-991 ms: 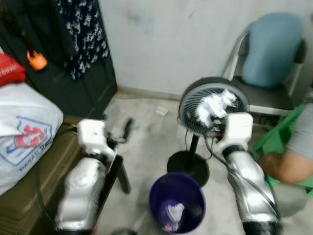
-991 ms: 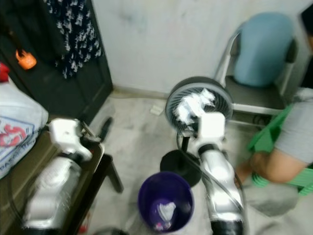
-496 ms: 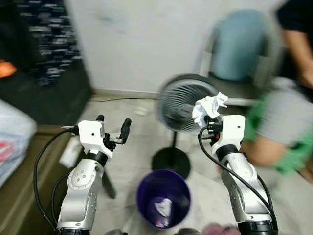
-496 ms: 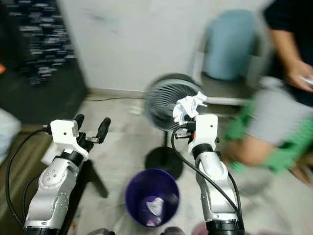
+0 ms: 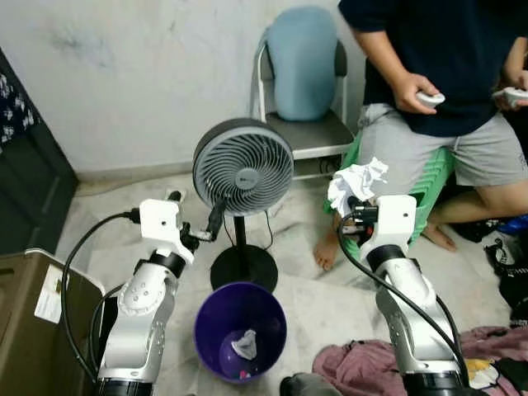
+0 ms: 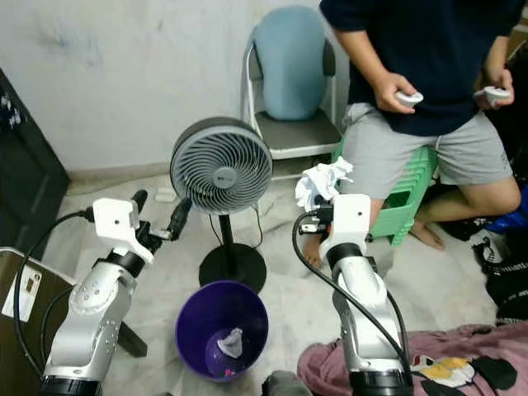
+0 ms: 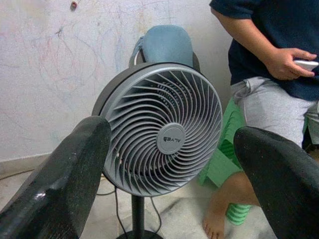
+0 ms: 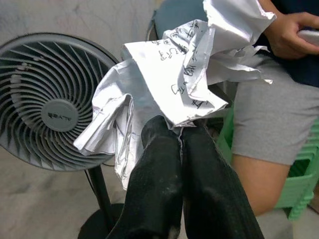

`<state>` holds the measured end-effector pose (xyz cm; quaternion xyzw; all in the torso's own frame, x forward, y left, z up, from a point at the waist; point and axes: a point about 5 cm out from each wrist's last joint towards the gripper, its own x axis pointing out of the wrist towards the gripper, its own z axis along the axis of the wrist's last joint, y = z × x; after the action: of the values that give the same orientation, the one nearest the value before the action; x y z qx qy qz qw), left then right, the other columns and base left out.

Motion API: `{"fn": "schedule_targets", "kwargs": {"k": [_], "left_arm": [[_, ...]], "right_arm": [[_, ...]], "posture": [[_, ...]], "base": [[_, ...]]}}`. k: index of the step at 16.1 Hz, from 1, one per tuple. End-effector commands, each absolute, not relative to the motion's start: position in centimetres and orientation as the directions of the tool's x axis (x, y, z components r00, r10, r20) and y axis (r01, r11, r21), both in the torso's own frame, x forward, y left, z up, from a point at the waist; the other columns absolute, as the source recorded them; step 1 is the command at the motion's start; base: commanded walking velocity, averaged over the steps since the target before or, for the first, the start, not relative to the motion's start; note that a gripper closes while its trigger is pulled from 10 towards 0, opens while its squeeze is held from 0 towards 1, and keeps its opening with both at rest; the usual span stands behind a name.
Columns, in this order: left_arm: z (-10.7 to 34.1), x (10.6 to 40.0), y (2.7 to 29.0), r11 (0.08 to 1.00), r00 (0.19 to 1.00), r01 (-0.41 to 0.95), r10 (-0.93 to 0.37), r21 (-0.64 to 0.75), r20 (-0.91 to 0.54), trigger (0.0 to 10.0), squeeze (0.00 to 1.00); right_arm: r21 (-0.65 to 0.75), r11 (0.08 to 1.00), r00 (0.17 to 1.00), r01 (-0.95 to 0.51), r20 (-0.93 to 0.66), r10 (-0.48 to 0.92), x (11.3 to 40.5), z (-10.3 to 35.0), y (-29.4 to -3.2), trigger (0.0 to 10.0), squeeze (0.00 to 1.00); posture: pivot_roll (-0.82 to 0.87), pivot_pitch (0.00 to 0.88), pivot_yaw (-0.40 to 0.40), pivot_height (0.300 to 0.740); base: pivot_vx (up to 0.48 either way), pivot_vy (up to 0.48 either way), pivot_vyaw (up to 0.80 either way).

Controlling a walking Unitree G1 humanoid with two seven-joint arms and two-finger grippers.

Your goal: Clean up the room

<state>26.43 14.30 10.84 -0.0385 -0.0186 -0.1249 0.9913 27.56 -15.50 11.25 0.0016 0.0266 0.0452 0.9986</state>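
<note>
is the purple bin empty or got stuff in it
Not empty: the purple bin holds a crumpled white scrap at its bottom.

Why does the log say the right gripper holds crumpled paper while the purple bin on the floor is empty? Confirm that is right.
One part is wrong. The right gripper does hold the crumpled paper, but the purple bin is not empty: the left eye view shows a scrap of paper already lying in its bottom.
</note>
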Motion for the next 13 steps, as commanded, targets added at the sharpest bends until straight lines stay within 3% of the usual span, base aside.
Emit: {"fn": "schedule_targets", "kwargs": {"k": [1,6,11,13], "left_arm": [[11.22,26.62,14.38,0.969,0.969,0.244,-0.241,-0.048,0.061,10.0,0.0],[11.37,26.69,14.73,0.974,0.973,0.222,-0.22,-0.035,0.072,10.0,0.0],[11.4,26.74,14.77,0.977,0.975,0.21,-0.208,-0.02,0.076,10.0,0.0],[11.44,26.84,14.89,0.979,0.976,0.205,-0.203,-0.015,0.078,10.0,0.0]], "right_arm": [[0.01,0.996,0.995,-0.092,-0.03,0.093,28.16,11.74,-15.35,10.0,0.0],[0.006,0.995,0.995,-0.099,-0.02,0.099,28.56,11.92,-15.05,10.0,0.0],[0.007,0.994,0.994,-0.11,-0.008,0.11,28.78,11.98,-14.87,10.0,0.0],[0.015,0.994,0.994,-0.11,-0.005,0.111,28.93,12.02,-14.81,10.0,0.0]], "posture": [[-0.16,0.0,0.019,0.74],[-0.16,0.0,0.016,0.74],[-0.15,0.0,0.017,0.74],[-0.15,0.0,0.016,0.74]], "base": [[0.0,0.0,0.0],[0.0,0.0,0.0],[0.0,0.0,0.8],[0.0,0.0,0.24]]}}
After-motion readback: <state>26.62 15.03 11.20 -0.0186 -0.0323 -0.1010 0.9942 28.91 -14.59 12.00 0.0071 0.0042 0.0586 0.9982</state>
